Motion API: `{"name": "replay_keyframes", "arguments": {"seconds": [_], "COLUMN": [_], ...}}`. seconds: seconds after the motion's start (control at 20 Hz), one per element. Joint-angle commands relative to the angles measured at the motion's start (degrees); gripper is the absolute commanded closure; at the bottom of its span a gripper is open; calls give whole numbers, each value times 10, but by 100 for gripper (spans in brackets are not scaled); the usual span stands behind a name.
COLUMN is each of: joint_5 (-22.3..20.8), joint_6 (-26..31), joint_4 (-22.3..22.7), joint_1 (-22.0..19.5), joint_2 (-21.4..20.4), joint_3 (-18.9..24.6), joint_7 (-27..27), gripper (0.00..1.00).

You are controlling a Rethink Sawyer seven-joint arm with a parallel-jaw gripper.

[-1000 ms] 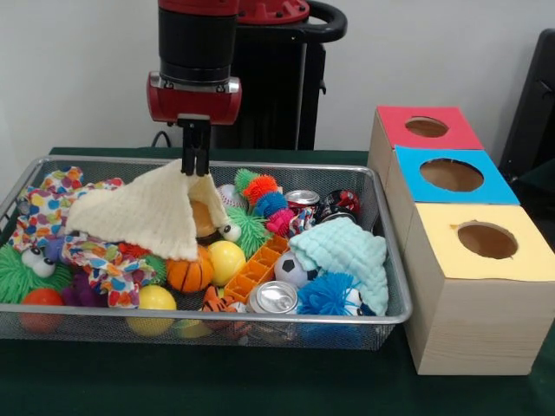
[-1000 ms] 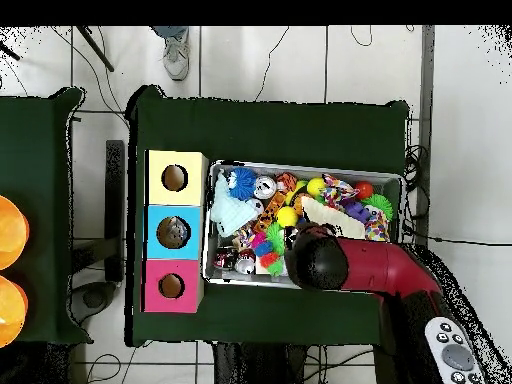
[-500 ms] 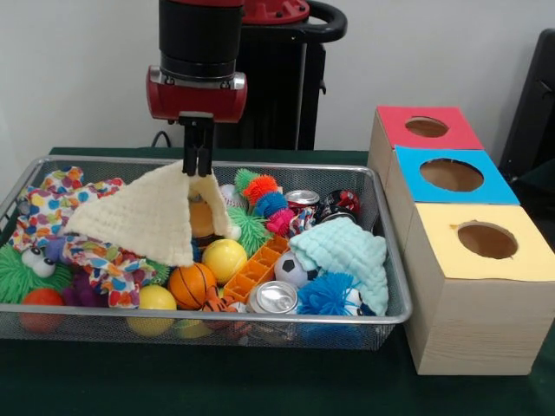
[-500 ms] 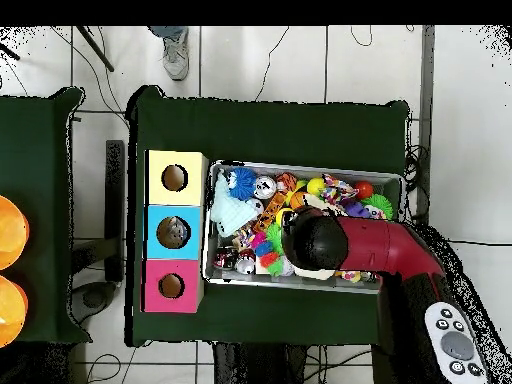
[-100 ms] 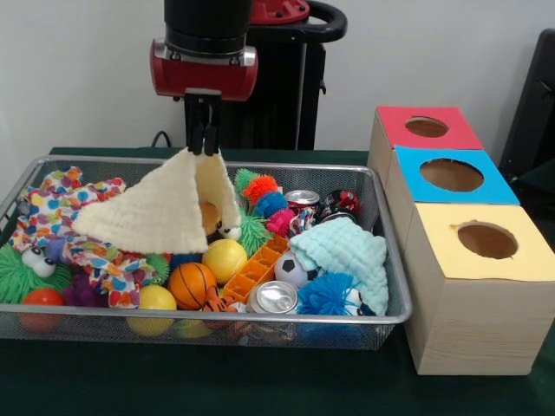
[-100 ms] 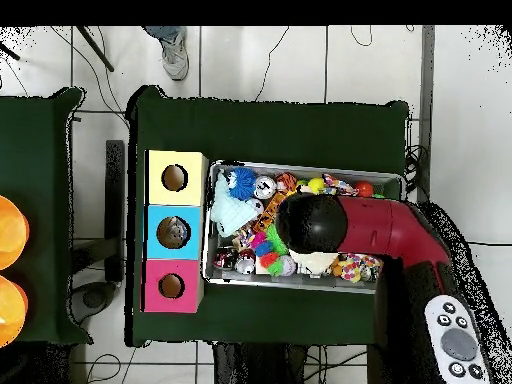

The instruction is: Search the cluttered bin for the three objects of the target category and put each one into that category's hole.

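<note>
My gripper (image 5: 204,149) is shut on the peak of a cream cloth (image 5: 156,211), which hangs like a tent above the left half of the wire bin (image 5: 392,286). Its lower hem still rests on the toys. A mint green cloth (image 5: 344,253) lies at the bin's right side, and a patterned cloth (image 5: 61,206) lies at the far left. Three boxes stand to the right, with a red-topped hole (image 5: 426,126), a blue-topped hole (image 5: 451,175) and a yellow-topped hole (image 5: 487,240). In the overhead view the arm (image 6: 350,226) covers the gripper and most of the cream cloth.
The bin holds several balls, soda cans (image 5: 275,298), an orange block (image 5: 256,265), spiky toys and a blue pom (image 5: 329,293). A person's shoe (image 6: 176,52) shows at the overhead view's top edge. Orange objects (image 6: 10,230) sit on a side table at the left.
The gripper has risen with the cream cloth, drawing its peak higher and uncovering more of the balls beneath. In the overhead view the arm has shifted upward across the bin.
</note>
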Motion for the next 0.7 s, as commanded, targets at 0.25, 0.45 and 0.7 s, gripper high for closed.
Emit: {"name": "replay_keyframes", "arguments": {"seconds": [0.25, 0.45, 0.7], "joint_5": [34, 41, 43], "joint_6": [138, 135, 125], "joint_4": [-21, 8, 34], "joint_1": [37, 50, 73], "joint_2": [-77, -107, -131], "joint_3": [8, -7, -30], "joint_7": [32, 55, 86], "gripper": [100, 100, 100]}}
